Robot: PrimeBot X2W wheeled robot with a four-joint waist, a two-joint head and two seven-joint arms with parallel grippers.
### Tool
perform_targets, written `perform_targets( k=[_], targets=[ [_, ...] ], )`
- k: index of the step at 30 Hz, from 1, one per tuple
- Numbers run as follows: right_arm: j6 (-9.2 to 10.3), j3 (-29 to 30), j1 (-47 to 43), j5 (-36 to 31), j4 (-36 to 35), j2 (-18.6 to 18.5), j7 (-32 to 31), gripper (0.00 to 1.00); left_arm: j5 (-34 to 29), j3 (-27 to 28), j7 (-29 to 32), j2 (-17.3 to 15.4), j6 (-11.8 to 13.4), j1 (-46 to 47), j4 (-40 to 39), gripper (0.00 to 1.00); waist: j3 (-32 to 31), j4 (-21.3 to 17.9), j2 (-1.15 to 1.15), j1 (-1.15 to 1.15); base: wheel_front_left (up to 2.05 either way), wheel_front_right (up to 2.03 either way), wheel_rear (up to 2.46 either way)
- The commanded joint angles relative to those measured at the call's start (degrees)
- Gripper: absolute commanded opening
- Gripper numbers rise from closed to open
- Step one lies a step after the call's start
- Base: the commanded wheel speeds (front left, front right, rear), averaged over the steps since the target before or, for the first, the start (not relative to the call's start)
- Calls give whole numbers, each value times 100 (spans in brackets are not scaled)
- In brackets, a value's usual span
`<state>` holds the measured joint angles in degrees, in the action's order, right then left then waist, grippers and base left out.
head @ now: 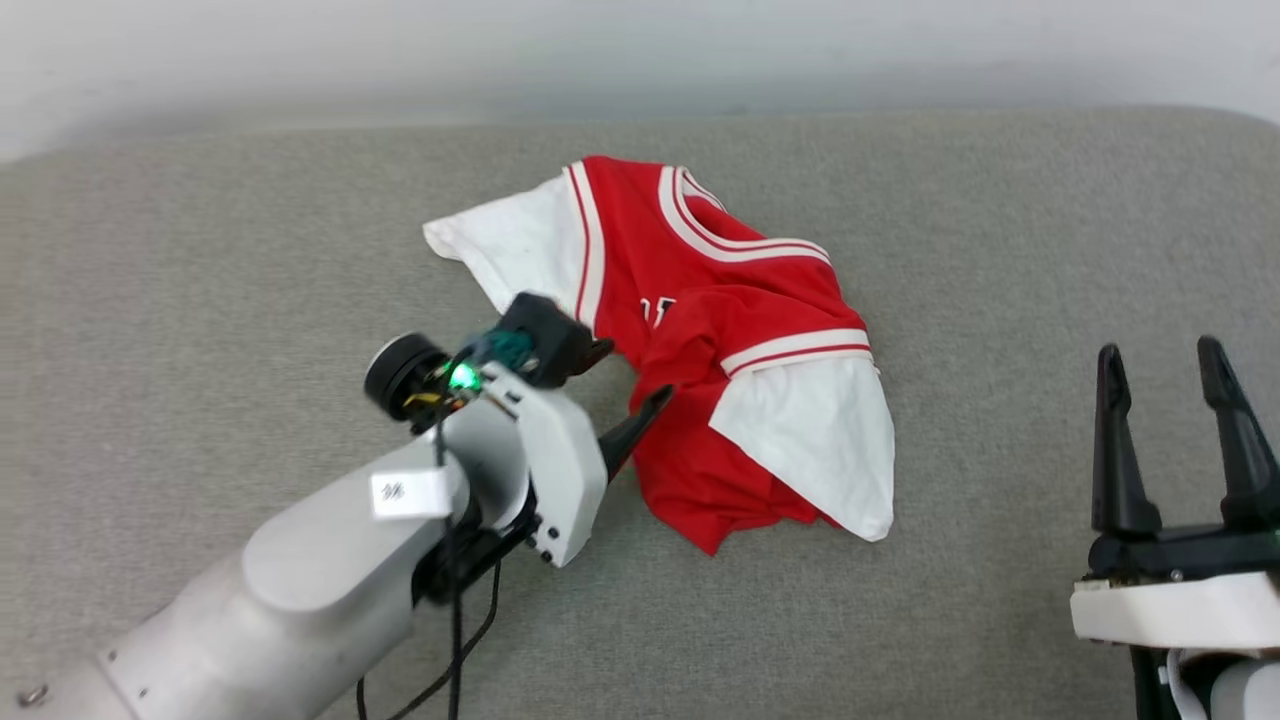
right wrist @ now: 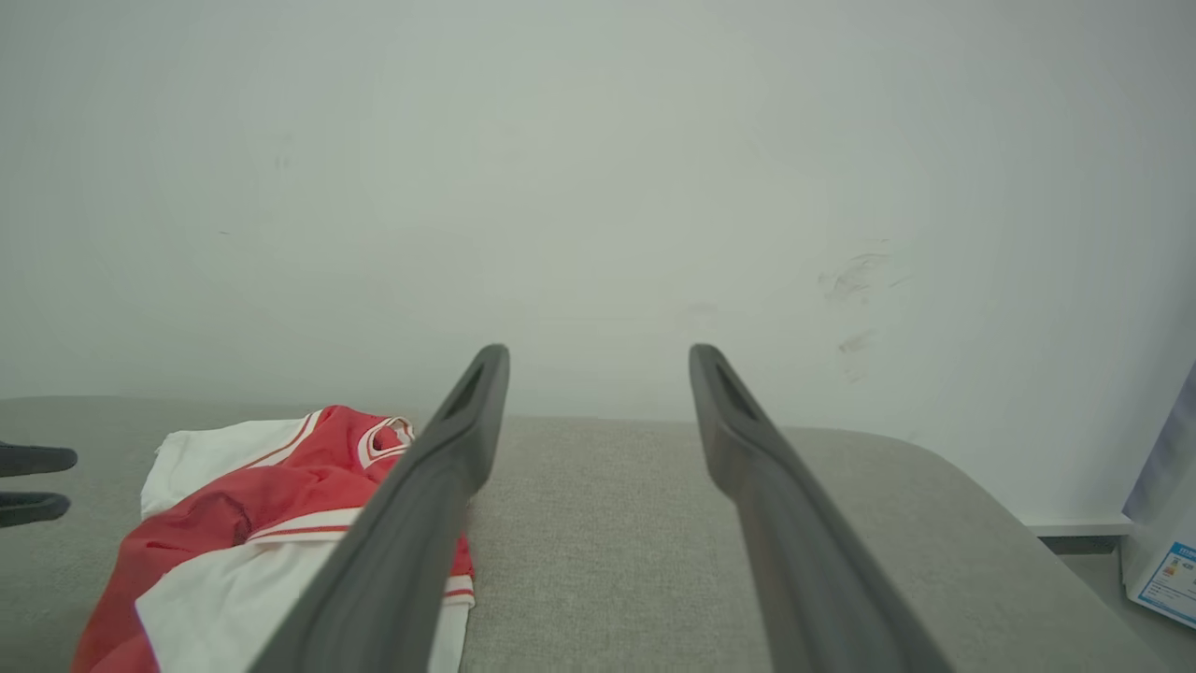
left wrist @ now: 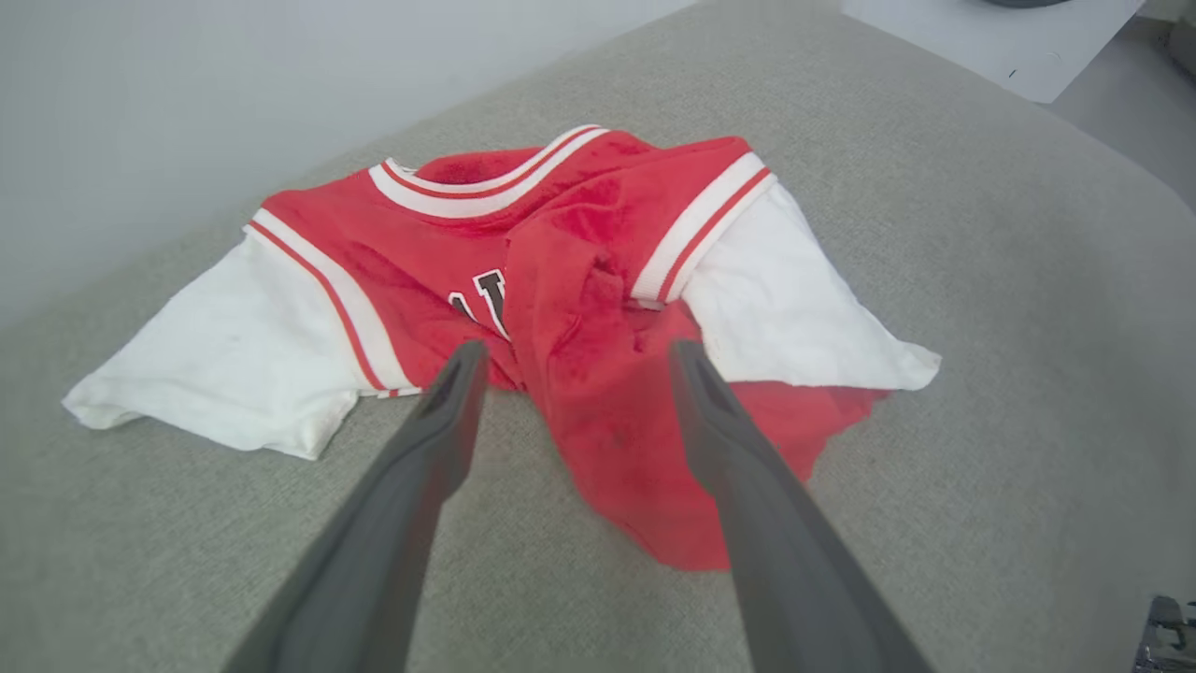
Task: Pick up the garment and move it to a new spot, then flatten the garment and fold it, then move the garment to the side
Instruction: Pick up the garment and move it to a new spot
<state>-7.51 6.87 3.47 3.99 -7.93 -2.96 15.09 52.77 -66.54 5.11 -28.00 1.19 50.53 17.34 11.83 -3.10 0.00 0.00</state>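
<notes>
The garment, a red jersey T-shirt with white sleeves and striped trim, lies crumpled on the grey cushion. Part of a black letter shows on its front. My left gripper stands open at its left edge, and nothing is held between its fingers. In the left wrist view the garment lies just beyond my open left gripper, a red fold bunched between the fingertips. My right gripper stands open at the lower right, apart from the cloth. The right wrist view has the garment at lower left, with my right gripper open.
A pale wall runs behind the cushion. White objects stand on the floor beyond the cushion's right end. Bare grey cushion spreads on every side of the garment.
</notes>
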Motion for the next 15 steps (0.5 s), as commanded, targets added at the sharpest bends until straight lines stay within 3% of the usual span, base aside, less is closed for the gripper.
perform_targets(
  k=[1, 10, 15],
  targets=[
    [4, 2, -165, -2, 92, 15, 12, 100, 28, 154, -380, -157, 302, -381, -183, 100, -233, 200, 0, 0, 0, 0, 0],
    [4, 25, -513, 94, 385, 14, 12, 100, 38, 749, -1751, -521, 1295, -1428, -440, 100, -552, 492, 0, 0, 0, 0, 0],
    [4, 13, -614, 132, 494, 15, 12, 100, -184, 1333, -2024, -641, 1826, -1966, -559, 100, -691, 569, 0, 0, 0, 0, 0]
  ],
)
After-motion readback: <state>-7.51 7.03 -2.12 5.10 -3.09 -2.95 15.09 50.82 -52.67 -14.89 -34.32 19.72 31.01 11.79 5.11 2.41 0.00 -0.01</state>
